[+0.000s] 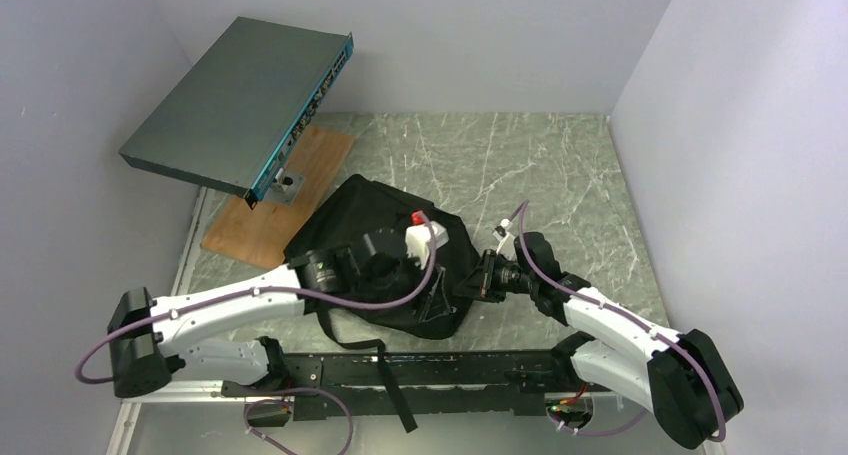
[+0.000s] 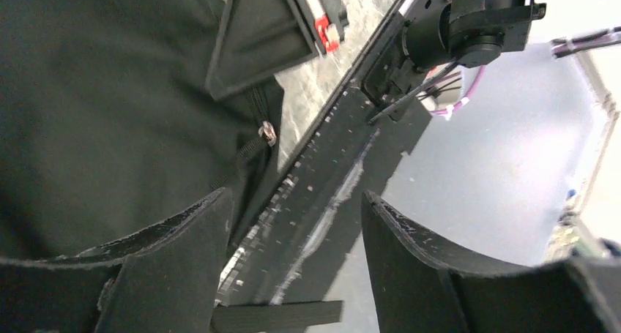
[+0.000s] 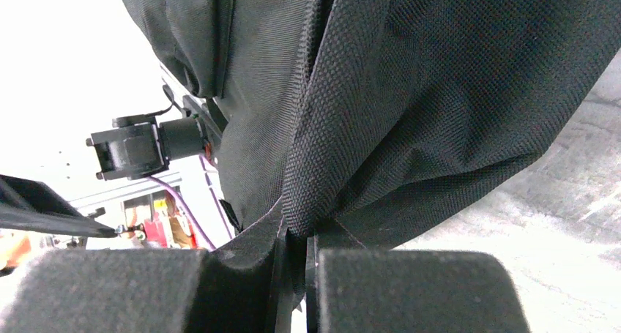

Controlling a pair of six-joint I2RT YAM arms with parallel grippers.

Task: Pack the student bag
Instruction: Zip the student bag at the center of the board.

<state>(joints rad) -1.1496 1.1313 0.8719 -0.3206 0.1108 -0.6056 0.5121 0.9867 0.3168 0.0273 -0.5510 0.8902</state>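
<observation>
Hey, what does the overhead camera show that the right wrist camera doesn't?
Only overhead: the tilted grey box over the wooden board, and the whole backpack. Only right wrist: close up, the right gripper shut on a fold of backpack fabric. Both: the black backpack and the marbled table.

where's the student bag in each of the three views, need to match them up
Top external: student bag lies mid-table, between the two arms.
Left wrist: student bag fills the left half, beside the open left gripper.
Right wrist: student bag fills the top and right, a fold pinched in the right gripper.
Shared landmark: the marble table top, partly bare in all three views.
</observation>
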